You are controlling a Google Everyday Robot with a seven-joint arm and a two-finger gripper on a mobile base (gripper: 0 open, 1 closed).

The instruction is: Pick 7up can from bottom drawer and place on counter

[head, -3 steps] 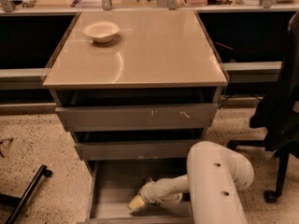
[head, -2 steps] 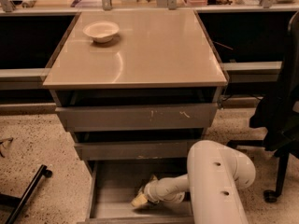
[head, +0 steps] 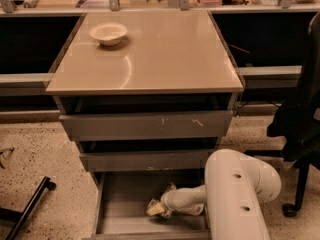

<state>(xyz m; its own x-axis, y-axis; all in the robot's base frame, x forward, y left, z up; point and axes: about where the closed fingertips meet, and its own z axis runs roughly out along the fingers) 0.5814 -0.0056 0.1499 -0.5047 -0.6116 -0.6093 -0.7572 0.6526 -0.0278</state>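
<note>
7up can: not made out, probably hidden by gripper (head: pixel 159 207) low inside open bottom drawer (head: pixel 122 209). Grip state: cannot tell. Step: grasping. Next: secure hold, lift to counter (head: pixel 165 59).

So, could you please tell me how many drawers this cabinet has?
3, stacked under the counter: top drawer, middle drawer below it, and bottom drawer, pulled out furthest, with the gripper down inside it. None looks hidden.

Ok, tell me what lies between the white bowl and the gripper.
In the camera view: bare counter, then top drawer front and middle drawer front; the gripper is inside the bottom drawer.
</note>
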